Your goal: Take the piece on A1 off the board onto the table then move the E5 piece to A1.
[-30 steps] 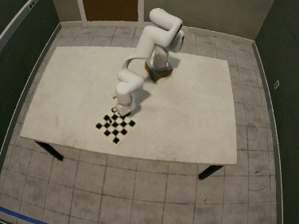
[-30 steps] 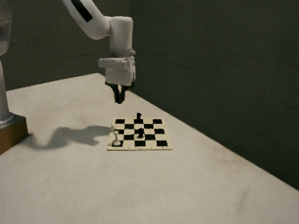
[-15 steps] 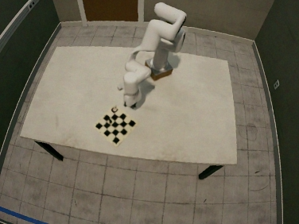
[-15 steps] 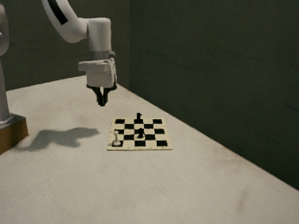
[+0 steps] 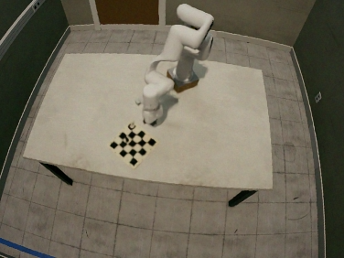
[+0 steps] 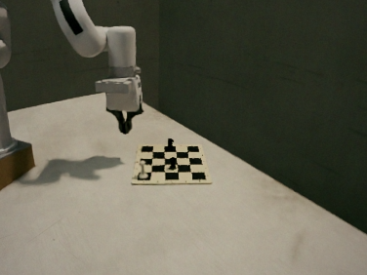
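A small chessboard (image 5: pixel 133 145) lies on the white table and also shows in the exterior view (image 6: pixel 171 164). On it stand a white piece (image 6: pixel 142 170) at the near left corner, a dark piece (image 6: pixel 170 143) at the far edge and another dark piece (image 6: pixel 172 165) near the middle. My gripper (image 6: pixel 125 128) hangs above the table, off the board on its far left side, and is shut and empty. In the top view the gripper (image 5: pixel 149 121) is just beyond the board's far corner, near the white piece (image 5: pixel 133 124).
The arm's base (image 5: pixel 183 80) stands on a brown block at the back middle of the table. The table's right edge runs close along the board in the exterior view, with a dark wall beyond.
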